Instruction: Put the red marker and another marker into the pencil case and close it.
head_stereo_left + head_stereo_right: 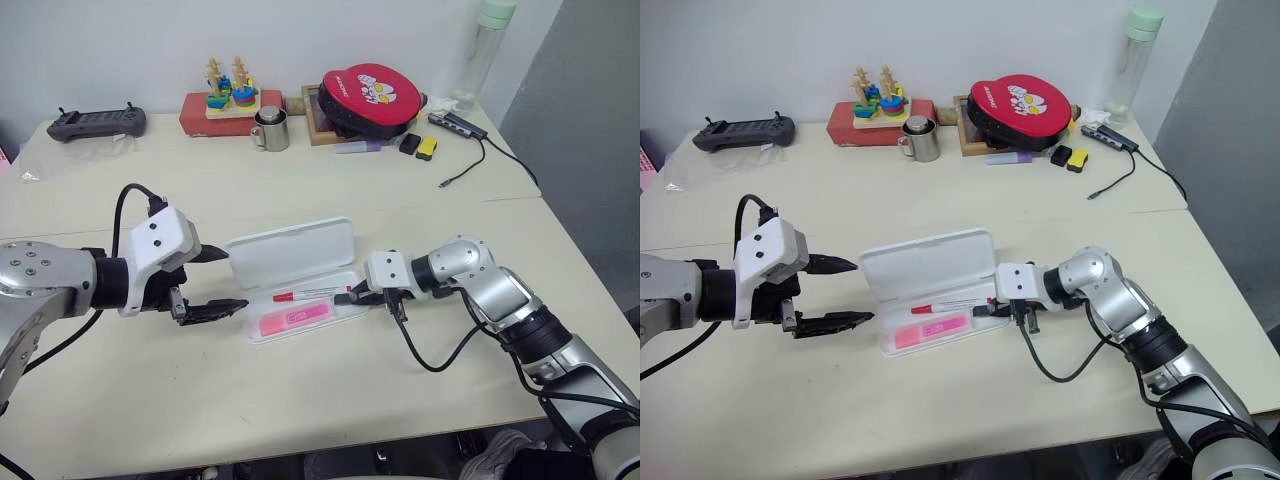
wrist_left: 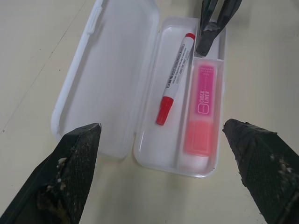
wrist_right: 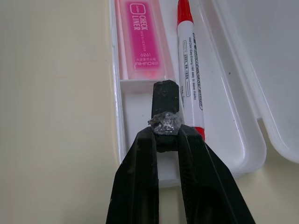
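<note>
Evidently both markers are loaded; the lid is not yet shut.
The pencil case (image 1: pixel 300 280) lies open at frame centre; red marker (image 1: pixel 308 294) and pink highlighter (image 1: pixel 293 319) rest in its tray; right gripper (image 1: pixel 352 297), fingers nearly together on a small black block, hovers over its right end; left gripper (image 1: pixel 217 283), fingers spread wide and empty, waits just left; closing remains.

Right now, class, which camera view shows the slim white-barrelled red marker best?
The left wrist view: the slim white-barrelled red marker lies whole in the flat white plastic pencil case, cap, print and red end visible. The right wrist view crops one end. Both eye views show it small.
</note>
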Robot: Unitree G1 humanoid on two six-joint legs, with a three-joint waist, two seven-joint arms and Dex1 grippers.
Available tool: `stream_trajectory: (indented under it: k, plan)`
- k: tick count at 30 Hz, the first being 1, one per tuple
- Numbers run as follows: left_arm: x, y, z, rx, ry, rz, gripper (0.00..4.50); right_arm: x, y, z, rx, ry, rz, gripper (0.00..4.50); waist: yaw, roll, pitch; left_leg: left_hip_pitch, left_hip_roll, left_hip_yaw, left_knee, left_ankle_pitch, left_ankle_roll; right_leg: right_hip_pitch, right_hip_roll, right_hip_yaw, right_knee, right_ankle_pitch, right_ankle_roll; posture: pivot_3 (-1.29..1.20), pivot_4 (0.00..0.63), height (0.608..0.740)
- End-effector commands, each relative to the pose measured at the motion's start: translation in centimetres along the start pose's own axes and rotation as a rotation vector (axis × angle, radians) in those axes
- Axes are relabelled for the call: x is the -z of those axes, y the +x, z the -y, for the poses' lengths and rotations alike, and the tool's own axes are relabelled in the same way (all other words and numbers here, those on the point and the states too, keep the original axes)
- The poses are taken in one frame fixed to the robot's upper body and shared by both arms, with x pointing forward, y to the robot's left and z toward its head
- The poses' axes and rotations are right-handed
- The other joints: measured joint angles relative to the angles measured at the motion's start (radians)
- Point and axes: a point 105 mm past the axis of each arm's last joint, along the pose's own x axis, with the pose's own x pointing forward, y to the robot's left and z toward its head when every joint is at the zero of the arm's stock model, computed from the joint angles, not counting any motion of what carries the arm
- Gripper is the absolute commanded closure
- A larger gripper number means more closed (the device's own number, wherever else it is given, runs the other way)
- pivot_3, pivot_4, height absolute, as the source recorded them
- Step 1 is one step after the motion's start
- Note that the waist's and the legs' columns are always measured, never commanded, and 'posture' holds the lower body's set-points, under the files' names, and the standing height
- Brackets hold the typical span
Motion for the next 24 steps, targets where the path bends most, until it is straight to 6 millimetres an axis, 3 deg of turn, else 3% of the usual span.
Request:
stream_trajectory:
  k: [1, 8, 13, 18, 24]
  plan:
    - [-0.8, -0.5, -0.1, -0.025, 0.036, 0.022, 0.0, -1.0, -1.0, 0.4, 0.016, -0.036, 0.029, 3.1, 0.0, 0.0, 0.0, 0.0, 0.0, 0.0, 0.0, 0.0, 0.0, 0.0, 0.0, 0.0, 0.0, 0.0, 0.0, 0.0, 0.15, 0.74]
    - [-0.9, -0.4, 0.0, -0.023, 0.033, 0.031, 0.0, -2.0, -1.2, 0.8, 0.034, -0.043, 0.056, 1.35, 0.001, 0.0, 0.0, 0.0, 0.0, 0.0, 0.0, 0.0, 0.0, 0.0, 0.0, 0.0, 0.0, 0.0, 0.0, 0.0, 0.15, 0.74]
    - [-1.4, -0.8, -0.1, -0.029, -0.021, 0.075, 0.0, -4.8, -3.3, 1.8, 0.064, -0.023, 0.133, 0.1, 0.001, 0.0, 0.0, 0.0, 0.0, 0.0, 0.0, 0.0, 0.0, 0.0, 0.0, 0.0, 0.0, 0.0, 0.0, 0.0, 0.15, 0.74]
    - [-2.0, -2.4, -0.6, -0.082, -0.12, 0.152, 0.0, -6.1, -4.7, 2.7, 0.111, 0.019, 0.168, 0.01, 0.001, 0.0, 0.0, 0.0, 0.0, -0.001, 0.001, 0.0, 0.0, 0.001, 0.0, -0.001, 0.0, 0.0, 0.0, 0.0, 0.15, 0.74]
    - [-1.3, -4.2, -1.2, -0.181, -0.18, 0.166, 0.0, -5.3, -5.7, 3.3, 0.159, 0.044, 0.138, 0.01, 0.001, 0.0, 0.0, 0.0, 0.0, -0.001, 0.001, 0.0, 0.0, 0.001, 0.0, -0.001, 0.0, 0.0, 0.0, 0.0, 0.15, 0.74]
